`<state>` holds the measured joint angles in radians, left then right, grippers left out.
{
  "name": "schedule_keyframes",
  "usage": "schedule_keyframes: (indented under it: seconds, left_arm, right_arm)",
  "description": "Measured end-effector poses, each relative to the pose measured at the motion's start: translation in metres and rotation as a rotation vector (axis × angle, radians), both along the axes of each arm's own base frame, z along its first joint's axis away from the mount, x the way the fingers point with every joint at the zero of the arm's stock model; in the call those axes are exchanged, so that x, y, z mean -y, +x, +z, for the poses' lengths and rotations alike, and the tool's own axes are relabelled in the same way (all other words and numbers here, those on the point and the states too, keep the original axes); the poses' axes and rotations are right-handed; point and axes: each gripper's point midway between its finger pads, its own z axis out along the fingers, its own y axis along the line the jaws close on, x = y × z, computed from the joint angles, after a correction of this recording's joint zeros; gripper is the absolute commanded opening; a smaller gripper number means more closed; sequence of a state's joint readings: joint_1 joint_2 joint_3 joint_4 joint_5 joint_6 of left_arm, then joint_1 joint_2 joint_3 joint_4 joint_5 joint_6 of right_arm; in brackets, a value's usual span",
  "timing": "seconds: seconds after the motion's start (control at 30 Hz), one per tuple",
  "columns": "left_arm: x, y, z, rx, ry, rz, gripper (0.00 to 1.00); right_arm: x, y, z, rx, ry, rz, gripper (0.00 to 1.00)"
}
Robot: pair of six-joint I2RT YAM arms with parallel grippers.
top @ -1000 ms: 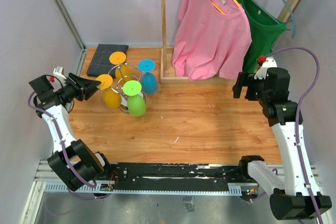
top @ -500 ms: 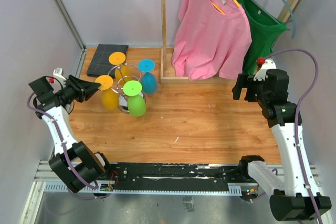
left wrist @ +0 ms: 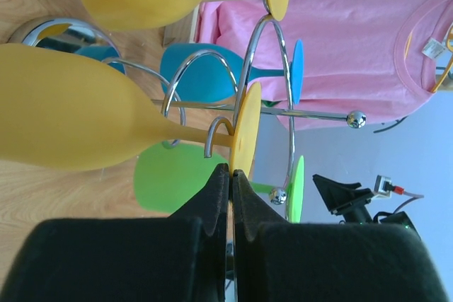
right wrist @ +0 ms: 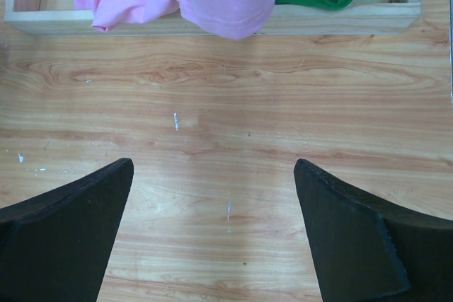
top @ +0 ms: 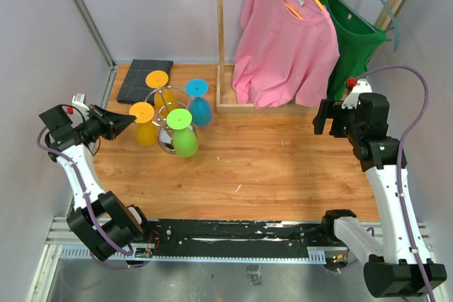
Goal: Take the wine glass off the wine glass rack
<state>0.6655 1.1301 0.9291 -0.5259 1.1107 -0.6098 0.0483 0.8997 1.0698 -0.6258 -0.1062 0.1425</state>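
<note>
Left claw seemingly touching wine glass

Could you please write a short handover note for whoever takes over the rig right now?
Left gripper: shut, pinching the foot edge of the yellow wine glass.
Right gripper: open, empty, over the table, away from the job.
Things: the yellow wine glass hangs on the wine glass rack, with the green glass and blue glass close beside it.
Done: grasp made.
Left: slide the glass out of its wire arm and clear of the rack, probably slowly, given the close neighbours.
</note>
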Motion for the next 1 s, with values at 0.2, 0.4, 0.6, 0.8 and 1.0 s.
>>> schedule_keyframes:
  seconds: [0.2,0.4,0.6,0.8,1.0]
  left_arm:
    - [0.001,0.0,0.002,-0.002,-0.014,0.0,0.0]
    - [0.002,0.003,0.009,0.017,-0.063,-0.002,0.0]
    - [0.002,0.005,0.016,0.033,-0.093,-0.006,0.0]
    - [0.002,0.004,0.019,0.04,-0.106,-0.012,0.0]
    - [0.001,0.002,0.019,0.043,-0.114,-0.015,0.0]
  right_arm:
    - [0.0,0.0,-0.004,-0.008,0.0,0.0,0.98]
    - [0.0,0.0,-0.006,-0.011,0.001,0.0,0.98]
    - [-0.001,0.001,-0.006,-0.012,0.006,-0.002,0.98]
    - [-0.002,0.004,-0.007,-0.014,0.01,0.001,0.98]
    - [-0.002,0.005,-0.007,-0.011,0.012,0.0,0.98]
